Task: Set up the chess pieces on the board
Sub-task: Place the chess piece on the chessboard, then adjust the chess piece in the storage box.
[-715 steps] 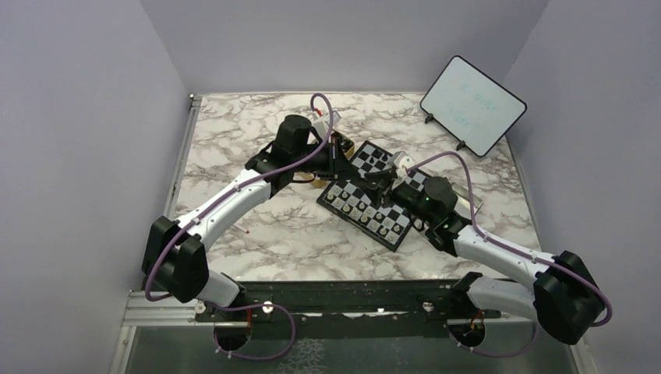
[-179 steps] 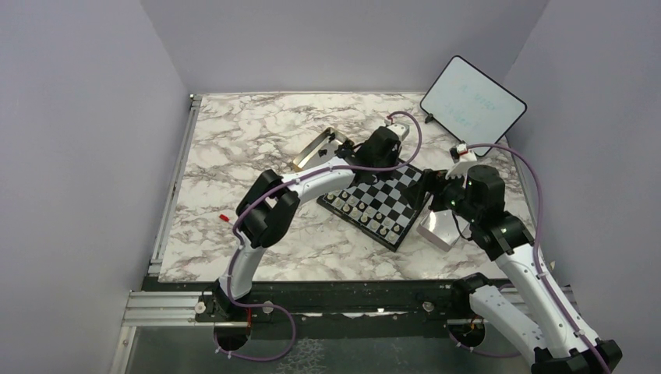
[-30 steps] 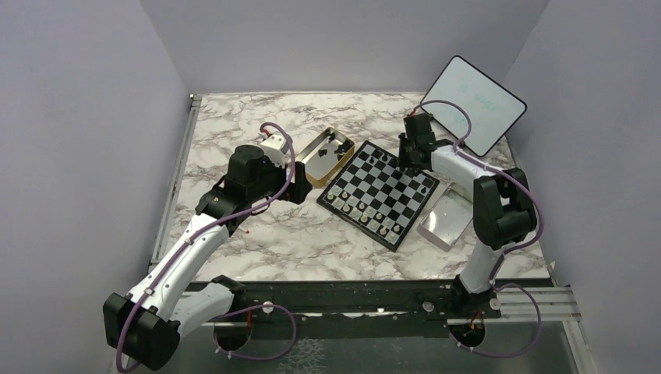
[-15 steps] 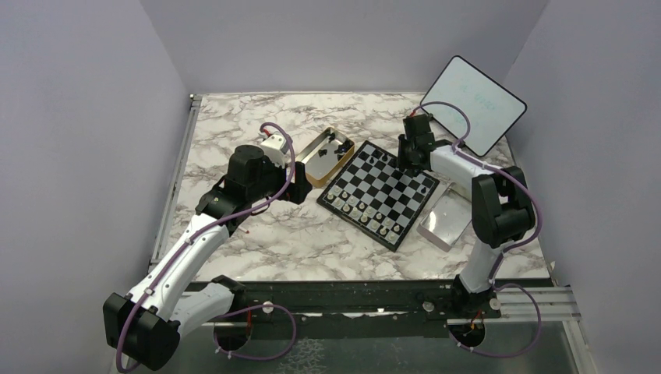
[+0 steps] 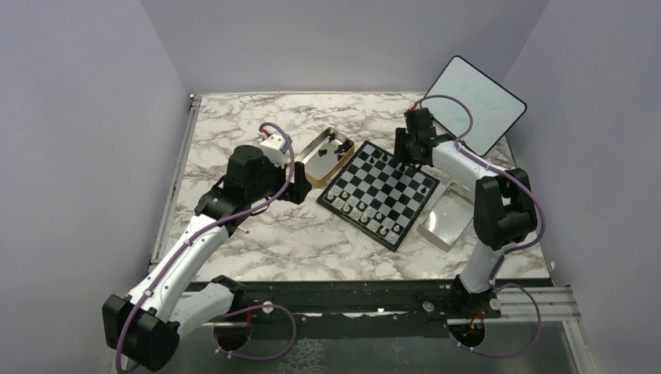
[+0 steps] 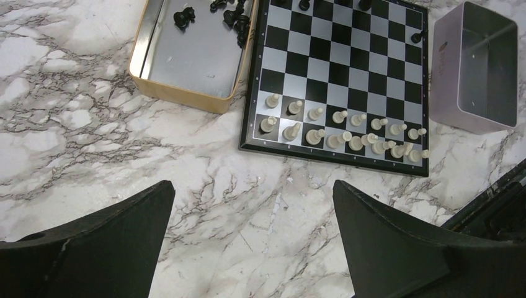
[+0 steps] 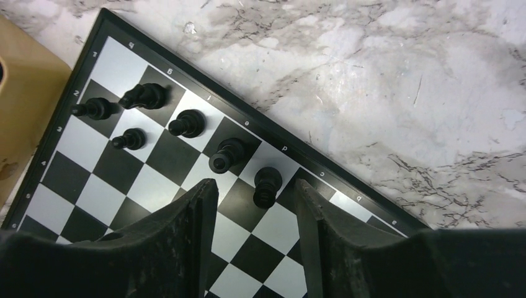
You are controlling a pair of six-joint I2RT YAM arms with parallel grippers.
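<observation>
Six black chess pieces (image 7: 186,124) sit along one edge of the board (image 7: 164,158). The right tool (image 7: 254,186) straddles one piece, jaws parted and not touching it. The left tool (image 6: 252,189) hangs wide and empty above the table (image 6: 74,143).

Your left gripper (image 6: 253,205) hangs over the marble table (image 6: 93,143), its two dark fingers (image 6: 111,242) spread wide, with marble showing between them. Ahead you see the board (image 6: 335,68), with pale chess pieces (image 6: 339,116) lined in two rows along its near edge and one black piece (image 6: 419,36) at its right edge. Hard beside the board's left edge sits the gold tin (image 6: 186,99), with black pieces (image 6: 182,17) clustered at its far end. Just off the board's right edge lies a silver metal box (image 6: 477,68), open side up.
</observation>
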